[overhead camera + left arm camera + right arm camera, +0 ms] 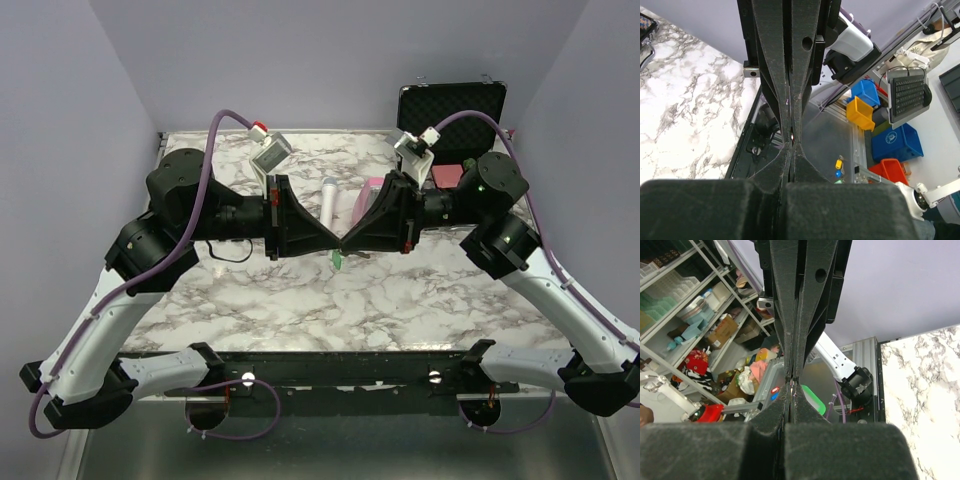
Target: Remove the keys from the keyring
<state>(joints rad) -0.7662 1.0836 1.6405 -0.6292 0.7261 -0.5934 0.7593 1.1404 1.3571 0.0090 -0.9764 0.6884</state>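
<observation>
Both claws, left gripper [330,244] and right gripper [347,244], meet tip to tip, fingers pressed tight on the keyring [791,134]; the green key [338,262] dangles beneath. Below lies the marble table [300,300], lilac walls [320,60] around.

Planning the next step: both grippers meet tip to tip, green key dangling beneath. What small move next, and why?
Probably ease the right gripper slightly away from the left gripper. Both are shut, tip to tip, with the key hanging below, so a gentle pull might work it free.
</observation>
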